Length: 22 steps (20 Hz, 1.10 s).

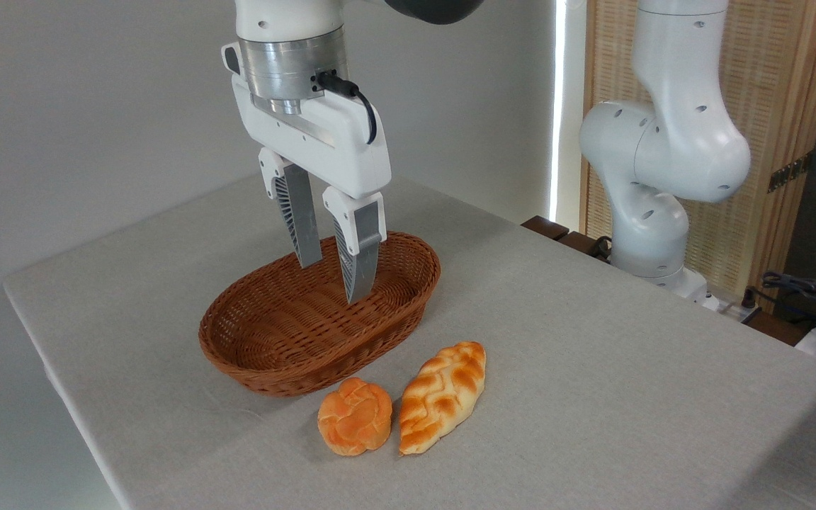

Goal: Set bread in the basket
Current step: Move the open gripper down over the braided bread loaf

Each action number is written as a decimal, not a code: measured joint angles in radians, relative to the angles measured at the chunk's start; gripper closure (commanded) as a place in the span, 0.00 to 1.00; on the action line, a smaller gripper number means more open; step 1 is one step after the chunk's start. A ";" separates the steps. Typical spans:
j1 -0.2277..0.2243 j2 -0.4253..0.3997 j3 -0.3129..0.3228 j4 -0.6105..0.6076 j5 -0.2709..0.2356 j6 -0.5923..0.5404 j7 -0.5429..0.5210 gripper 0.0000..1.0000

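Nearest the camera, two pieces of bread lie on the table (592, 397), side by side and just about touching. The left one is a small round bun (355, 416). The right one is the bread (443, 395), a long braided loaf whose long axis runs from its near-left pointed end up to its far-right end, which points away from the camera. It lies flat on the cloth, outside and just in front of the basket (266, 368).

There is one basket, an oval with its long axis running near-left to far-right, and nothing shows inside it.

Above its far half hangs the single gripper (334, 280), fingers pointing down, spread apart and holding nothing. The fingertips overlap the basket in view; their height above its bottom cannot be told.

Farther right stands the arm's white base (652, 205); the arm is cut off by the top edge.
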 measured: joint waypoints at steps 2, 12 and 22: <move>0.000 0.000 0.000 0.000 0.000 -0.001 0.000 0.00; 0.002 0.002 0.007 0.000 0.000 -0.036 0.002 0.00; 0.012 0.018 0.008 -0.031 0.000 -0.044 0.058 0.00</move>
